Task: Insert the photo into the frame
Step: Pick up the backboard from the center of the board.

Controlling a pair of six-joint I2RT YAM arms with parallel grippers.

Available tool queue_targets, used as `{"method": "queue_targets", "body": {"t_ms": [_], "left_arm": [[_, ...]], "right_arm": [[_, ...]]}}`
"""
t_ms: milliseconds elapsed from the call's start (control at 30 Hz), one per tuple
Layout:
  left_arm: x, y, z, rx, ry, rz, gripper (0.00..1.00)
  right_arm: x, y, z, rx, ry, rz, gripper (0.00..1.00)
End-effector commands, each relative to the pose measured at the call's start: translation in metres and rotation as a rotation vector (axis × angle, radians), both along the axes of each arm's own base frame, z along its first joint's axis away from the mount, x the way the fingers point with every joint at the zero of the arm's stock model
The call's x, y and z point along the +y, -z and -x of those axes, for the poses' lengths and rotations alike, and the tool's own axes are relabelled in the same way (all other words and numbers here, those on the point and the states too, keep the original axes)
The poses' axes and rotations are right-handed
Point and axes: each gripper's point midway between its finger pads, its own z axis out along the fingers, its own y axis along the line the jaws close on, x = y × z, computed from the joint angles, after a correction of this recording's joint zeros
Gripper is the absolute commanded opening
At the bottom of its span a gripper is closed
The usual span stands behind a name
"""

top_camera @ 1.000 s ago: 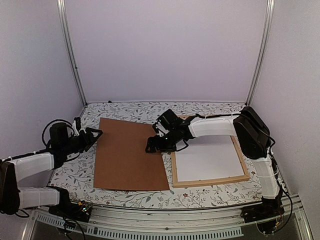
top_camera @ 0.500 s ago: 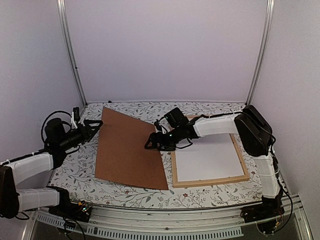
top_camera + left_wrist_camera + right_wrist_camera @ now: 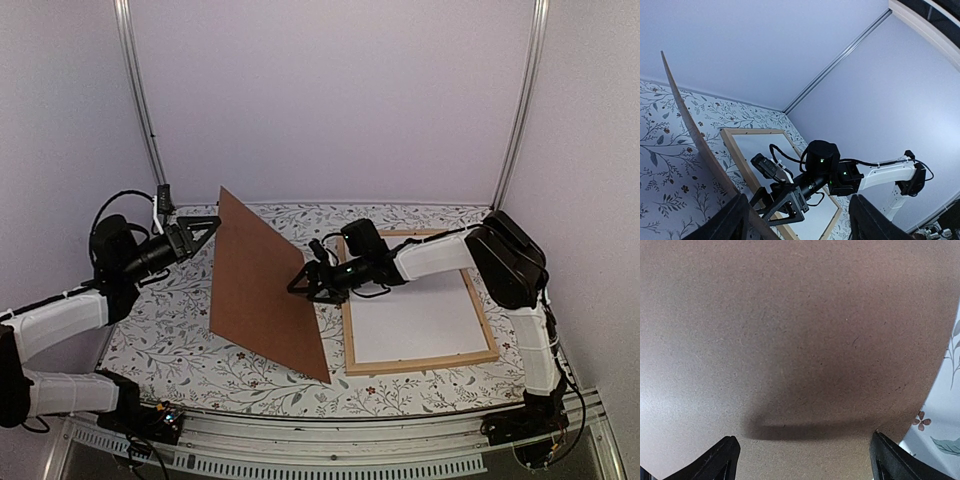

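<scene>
- My two arm bases sit at the near edge of the table (image 3: 160, 345), L arm on the left, R arm on the right. The tabletop has a leaf-and-flower print.
- The frame (image 3: 420, 362) lies flat on the right half of the table. It's thin light wood, w/ its near strip close to the table's near edge.
- The photo (image 3: 415, 322) lies flat inside the frame and fills it. A plain unbroken white face is up and no print side shows, so I take it for the white back.
- The brown backing board (image 3: 265, 290) is just left of the frame. It's tipped up steeply, w/ its right edge low beside the frame's left strip and its left edge raised off the table.
- The top view shows one broad brown face. The left wrist view sees the board nearly edge-on, bowed a little.
- My right gripper (image 3: 303, 283) reaches left across the frame's far-left corner to the board's right edge.
- Its fingers (image 3: 722, 456) stand wide apart w/ nothing between them. Brown board fills most of the right wrist view, w/ a strip of table on its right.
- Whether the tips touch the board I can't tell.
- My left gripper (image 3: 205, 230) is up off the table at the board's raised left edge, near its far corner.
- Its fingers (image 3: 737, 217) are spread, not clamped. The thin board edge runs down to one of them.
- Behind everything is the pale back wall (image 3: 330, 100), w/ metal posts at its corners.
</scene>
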Motion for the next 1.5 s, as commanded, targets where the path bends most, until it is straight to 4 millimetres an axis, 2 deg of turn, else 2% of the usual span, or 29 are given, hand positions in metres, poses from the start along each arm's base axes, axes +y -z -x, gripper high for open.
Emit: {"method": "queue_targets", "body": {"t_ms": [0,533,767,967,1133,1333,1467], "left_arm": [[-0.032,0.041,0.017,0.175,0.147,-0.048,0.72],[-0.029,0.037,-0.006,0.213,-0.078,-0.234,0.75],[-0.014,0.046,-0.008,0.382,-0.167,-0.339,0.74],[-0.011,0.041,-0.003,0.447,-0.166,-0.4,0.77],[-0.007,0.034,-0.004,0.452,-0.172,-0.443,0.68],[-0.01,0.05,-0.005,0.494,-0.152,-0.474,0.56],[-0.004,0.049,-0.006,0.496,-0.176,-0.502,0.54]], "right_arm": [[0.007,0.035,0.055,0.168,-0.14,-0.01,0.94],[0.009,0.025,0.054,0.171,-0.146,-0.046,0.94],[0.007,0.027,0.053,0.173,-0.138,-0.039,0.94],[0.005,0.028,0.05,0.171,-0.128,-0.034,0.94],[0.004,0.03,0.049,0.169,-0.123,-0.029,0.93],[0.004,0.032,0.05,0.172,-0.123,-0.026,0.93],[0.002,0.033,0.049,0.167,-0.115,-0.019,0.93]]}}
